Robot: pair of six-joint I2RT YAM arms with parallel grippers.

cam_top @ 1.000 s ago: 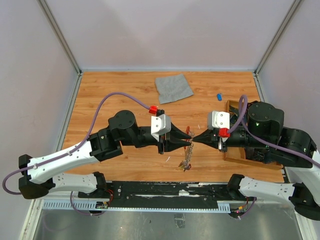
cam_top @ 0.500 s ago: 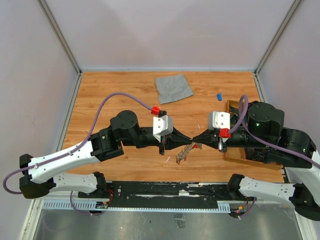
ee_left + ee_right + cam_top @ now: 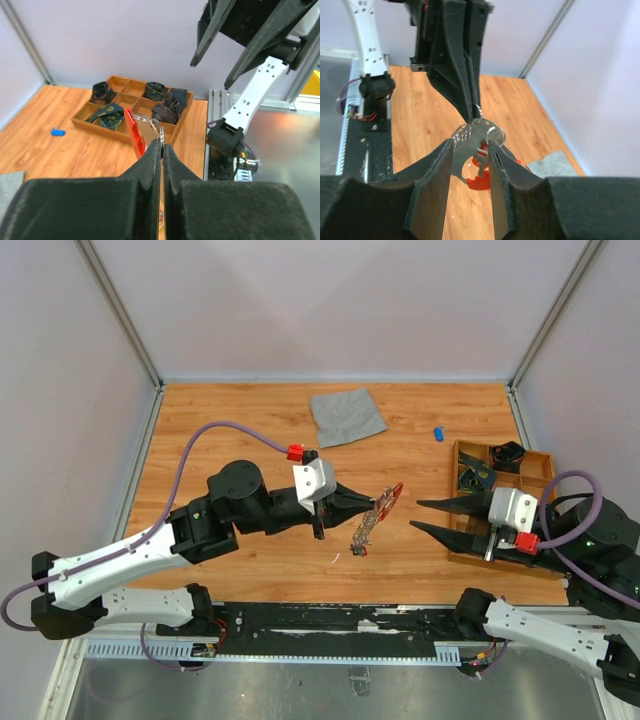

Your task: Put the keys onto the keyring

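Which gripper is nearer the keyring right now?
Left. The left gripper is shut on the keyring. The right gripper stands open on the keyring's right side, apart from it.

We record a smooth red keyring (image 3: 393, 491) with bright metal chain (image 3: 366, 529), a matt grey cloth (image 3: 347, 416) (slightly creased), and a smooth wood-grain table (image 3: 220, 420).
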